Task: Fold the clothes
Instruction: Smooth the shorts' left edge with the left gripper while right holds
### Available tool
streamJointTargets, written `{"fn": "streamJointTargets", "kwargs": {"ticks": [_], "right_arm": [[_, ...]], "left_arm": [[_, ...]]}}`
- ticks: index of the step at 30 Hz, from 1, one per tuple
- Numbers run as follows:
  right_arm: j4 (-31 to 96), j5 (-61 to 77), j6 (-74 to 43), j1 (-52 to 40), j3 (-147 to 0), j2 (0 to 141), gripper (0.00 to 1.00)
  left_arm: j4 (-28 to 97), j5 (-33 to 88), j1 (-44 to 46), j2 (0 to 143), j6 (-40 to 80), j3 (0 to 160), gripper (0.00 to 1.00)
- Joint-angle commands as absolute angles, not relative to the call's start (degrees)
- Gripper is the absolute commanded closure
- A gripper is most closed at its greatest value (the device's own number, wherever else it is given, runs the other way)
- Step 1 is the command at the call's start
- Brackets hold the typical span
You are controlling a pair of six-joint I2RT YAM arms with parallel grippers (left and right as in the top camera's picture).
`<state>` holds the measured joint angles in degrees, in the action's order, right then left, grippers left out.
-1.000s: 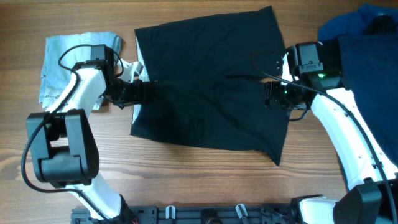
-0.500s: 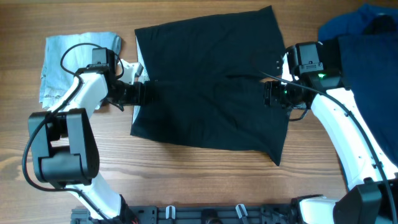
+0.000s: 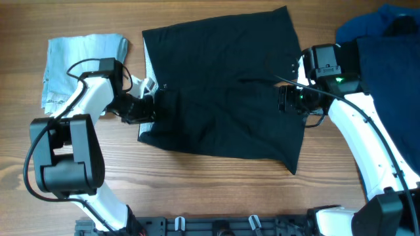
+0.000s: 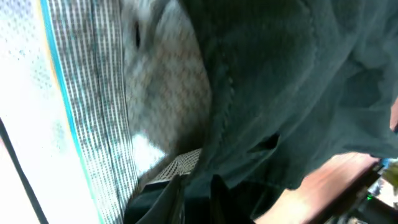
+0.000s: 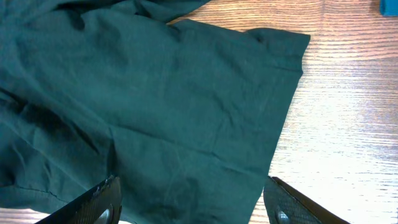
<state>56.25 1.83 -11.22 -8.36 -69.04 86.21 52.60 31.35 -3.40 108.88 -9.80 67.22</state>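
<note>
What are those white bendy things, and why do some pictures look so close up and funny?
They are two robot arms. Each one ends in a gripper, which works like two fingers. One picture looks down from above the wooden table. The two close-up pictures come from little cameras on the arms' wrists. The black shorts lie spread out in the middle. A pale-blue cloth lies on the robot's left, and dark blue clothes are on its right. The left gripper seems to be pinching one edge of the shorts. The right gripper is open over the other edge and holds nothing.
</note>
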Motion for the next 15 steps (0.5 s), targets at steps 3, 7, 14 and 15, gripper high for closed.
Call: {"fn": "streamJointTargets", "kwargs": {"ticks": [3,7,14,15], "right_arm": [[56.2,0.9,-10.5,-8.1,-69.8,86.8,0.27],[56.2,0.9,-10.5,-8.1,-69.8,86.8,0.26],[56.2,0.9,-10.5,-8.1,-69.8,86.8,0.26],[56.4,0.9,-10.5,-8.1,-69.8,86.8,0.26]], "left_arm": [[59.3,17.5,-3.7,109.5,5.7,66.7,0.89],[63.3,17.5,-3.7,109.5,6.9,66.7,0.79],[67.6,14.5,-3.7,109.5,10.7,64.7,0.64],[67.1,13.1,-3.7,109.5,12.2,63.5,0.64]]}}
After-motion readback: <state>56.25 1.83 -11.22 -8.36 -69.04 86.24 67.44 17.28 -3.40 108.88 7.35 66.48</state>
